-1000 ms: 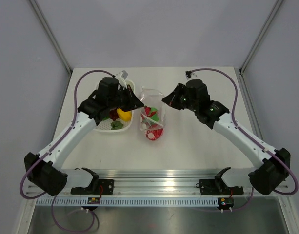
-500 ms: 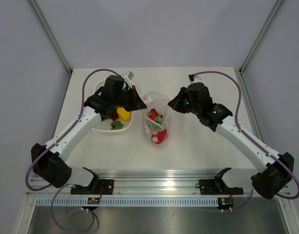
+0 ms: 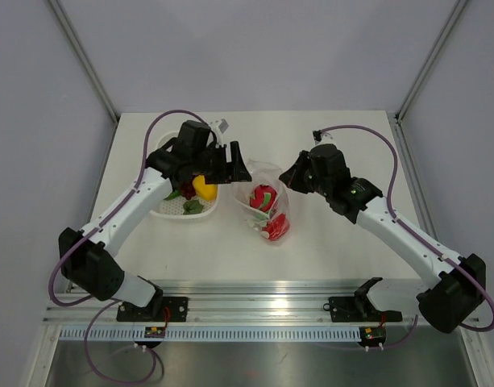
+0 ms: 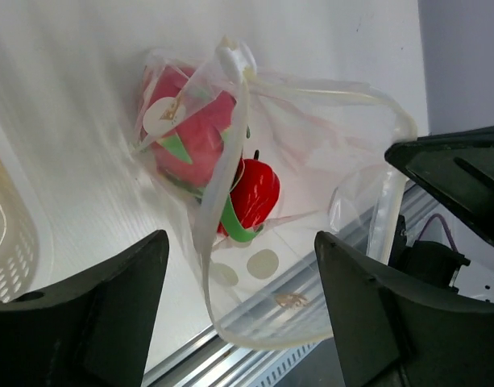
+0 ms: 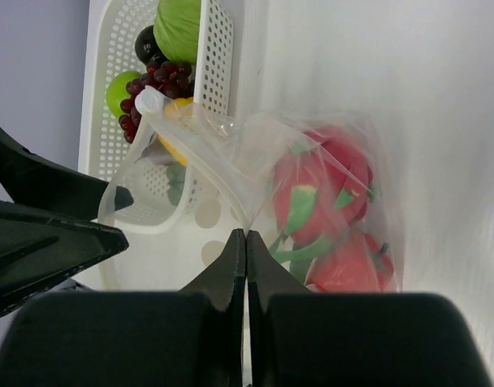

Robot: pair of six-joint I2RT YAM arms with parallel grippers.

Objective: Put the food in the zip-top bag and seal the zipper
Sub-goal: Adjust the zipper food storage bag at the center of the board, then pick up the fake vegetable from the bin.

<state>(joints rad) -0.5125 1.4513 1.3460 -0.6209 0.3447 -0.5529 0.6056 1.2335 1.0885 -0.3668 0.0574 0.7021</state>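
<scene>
Nearby, white basket (image 3: 171,210) beside zip-top bag (image 3: 263,173); right pincer (image 5: 247,238) tight on it, left pincer (image 4: 240,242) agape.

One clear bag (image 4: 311,153) with two red toy fruits (image 5: 323,189). One white basket (image 5: 214,48) with one grape bunch (image 5: 154,81), one yellow piece (image 3: 204,188), at least two green pieces (image 5: 178,16). Two robot arms (image 3: 126,214).

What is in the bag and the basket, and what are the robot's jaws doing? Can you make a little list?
bag: clear, beside the basket, not zipped
in bag: red toy fruits with green leaves
basket: white, holds grapes, a yellow piece, a green piece
left jaws: open, holding nothing
right jaws: shut on the bag's edge
</scene>
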